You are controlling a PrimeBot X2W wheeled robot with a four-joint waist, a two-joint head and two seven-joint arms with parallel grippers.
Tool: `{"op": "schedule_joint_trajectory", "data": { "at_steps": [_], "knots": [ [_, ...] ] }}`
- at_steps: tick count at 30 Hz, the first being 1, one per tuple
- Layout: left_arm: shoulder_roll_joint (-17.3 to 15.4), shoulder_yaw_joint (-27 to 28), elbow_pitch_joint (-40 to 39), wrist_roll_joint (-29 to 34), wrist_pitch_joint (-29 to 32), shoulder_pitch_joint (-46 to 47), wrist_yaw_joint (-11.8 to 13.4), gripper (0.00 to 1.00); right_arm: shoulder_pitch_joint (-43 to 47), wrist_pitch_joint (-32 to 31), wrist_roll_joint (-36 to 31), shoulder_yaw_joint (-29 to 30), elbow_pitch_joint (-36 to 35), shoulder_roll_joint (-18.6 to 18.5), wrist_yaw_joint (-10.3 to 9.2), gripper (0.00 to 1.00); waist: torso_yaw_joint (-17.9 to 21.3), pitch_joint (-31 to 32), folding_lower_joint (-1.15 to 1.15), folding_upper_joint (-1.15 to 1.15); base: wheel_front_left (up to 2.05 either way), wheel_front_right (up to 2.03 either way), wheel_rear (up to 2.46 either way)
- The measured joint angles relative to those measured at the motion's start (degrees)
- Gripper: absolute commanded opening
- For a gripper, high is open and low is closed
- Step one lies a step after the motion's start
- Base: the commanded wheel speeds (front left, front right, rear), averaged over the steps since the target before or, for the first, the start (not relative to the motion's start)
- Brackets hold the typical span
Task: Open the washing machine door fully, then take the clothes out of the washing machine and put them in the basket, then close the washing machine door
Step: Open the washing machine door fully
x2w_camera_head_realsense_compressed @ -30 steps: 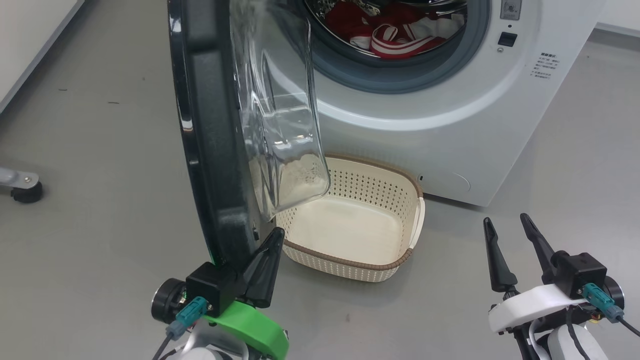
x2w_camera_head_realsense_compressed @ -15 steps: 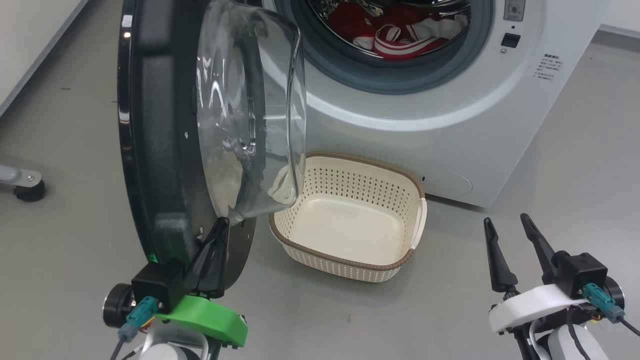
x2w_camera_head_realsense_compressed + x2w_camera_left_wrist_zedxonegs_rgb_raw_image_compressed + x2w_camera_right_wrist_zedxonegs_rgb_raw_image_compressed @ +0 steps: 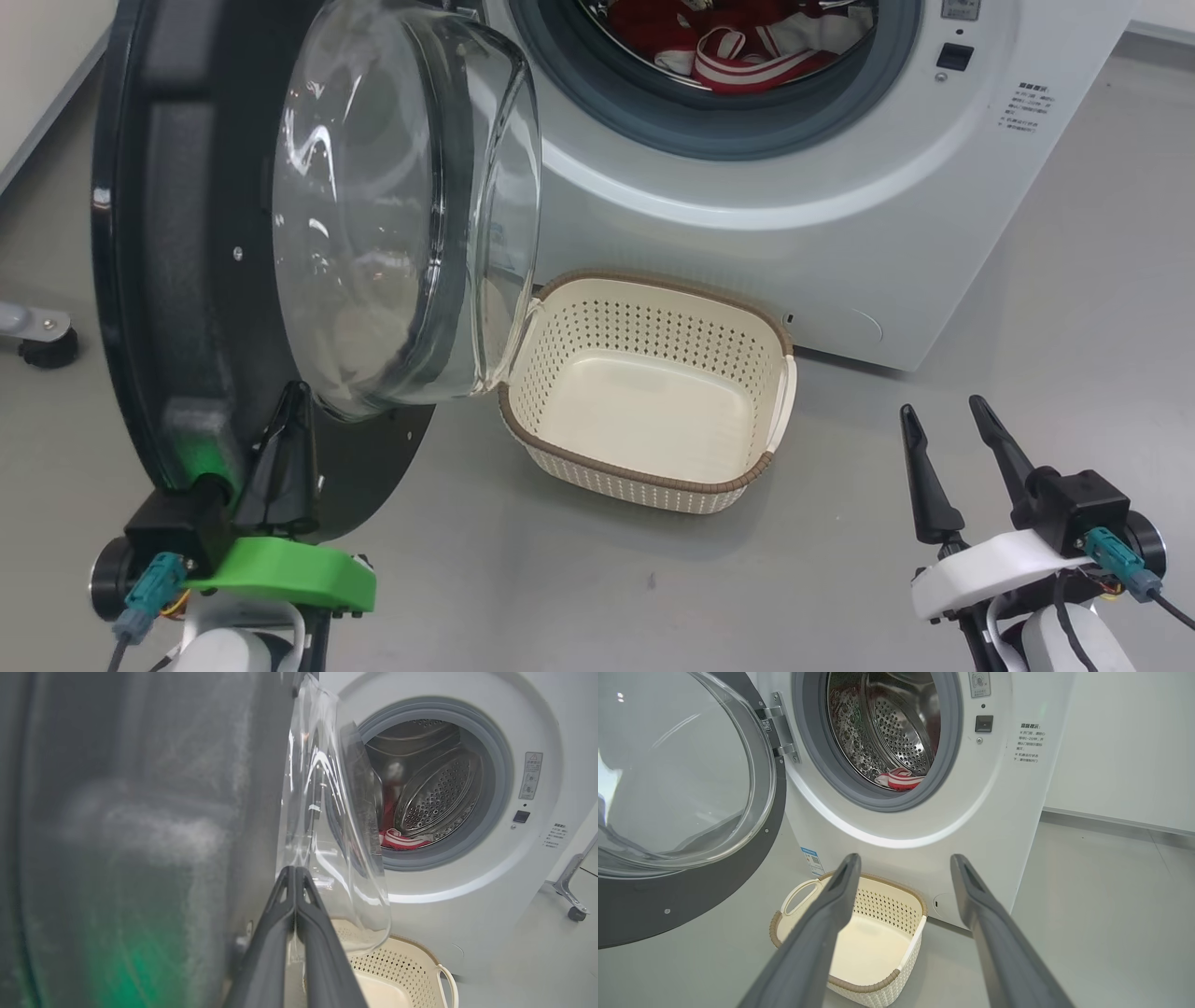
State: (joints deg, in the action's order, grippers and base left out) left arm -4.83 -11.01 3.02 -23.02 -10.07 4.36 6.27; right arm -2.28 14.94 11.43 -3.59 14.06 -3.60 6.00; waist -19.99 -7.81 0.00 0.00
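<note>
The washing machine door (image 3: 177,280) stands swung out to the left, its clear glass bowl (image 3: 392,205) facing the basket. My left gripper (image 3: 297,397) is shut, fingers together with nothing between them, lying against the door's inner face just below the bowl; its tips (image 3: 293,870) sit beside the glass. The red clothes (image 3: 738,37) with white striped trim lie in the drum of the white washing machine (image 3: 840,233), also seen as clothes (image 3: 901,778). The cream basket (image 3: 635,478) stands empty on the floor before the washer. My right gripper (image 3: 941,409) hangs open at the lower right, well short of the basket (image 3: 859,987).
A metal stand leg with a black caster (image 3: 42,341) is on the floor left of the door. Another caster leg (image 3: 572,900) stands right of the washer. A white wall (image 3: 1120,742) runs along the right. Grey floor lies between my grippers.
The door has swung further open to the left, and my shut left gripper has moved left along with it. The right gripper has held still.
</note>
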Motion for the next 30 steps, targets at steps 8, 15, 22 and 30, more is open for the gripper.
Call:
{"op": "schedule_joint_trajectory", "data": {
  "at_steps": [8, 15, 22, 30],
  "knots": [
    [-0.05, 4.14, 1.10, -0.52, -1.16, 0.27, 0.07, 0.00, -0.98, 0.00, -0.49, 0.66, -0.85, -0.30, 0.09, 1.00, 0.43, -1.92, 0.00, 0.00, 0.00, 0.00, 0.00],
    [-0.07, 7.15, 3.18, -0.59, -1.71, 1.69, 0.07, 0.00, -1.35, 0.00, -0.76, 0.97, -1.38, -0.94, 0.43, 1.00, 0.59, -3.62, 0.00, 0.00, 0.00, 0.00, 0.00],
    [-0.11, 11.16, 5.37, -1.20, -2.56, 4.27, 0.07, 0.00, -2.26, 0.00, -1.01, 1.16, -1.79, -1.76, 0.47, 1.00, 0.65, -5.31, 0.00, 0.00, 0.00, 0.00, 0.00],
    [-0.73, 15.33, 8.25, -1.62, -3.11, 7.49, 0.08, 0.00, -3.08, 0.00, -1.26, 1.38, -2.25, -2.29, 0.49, 1.00, 0.63, -7.26, 0.00, 0.00, 0.00, 0.00, 0.00]
  ]
}}
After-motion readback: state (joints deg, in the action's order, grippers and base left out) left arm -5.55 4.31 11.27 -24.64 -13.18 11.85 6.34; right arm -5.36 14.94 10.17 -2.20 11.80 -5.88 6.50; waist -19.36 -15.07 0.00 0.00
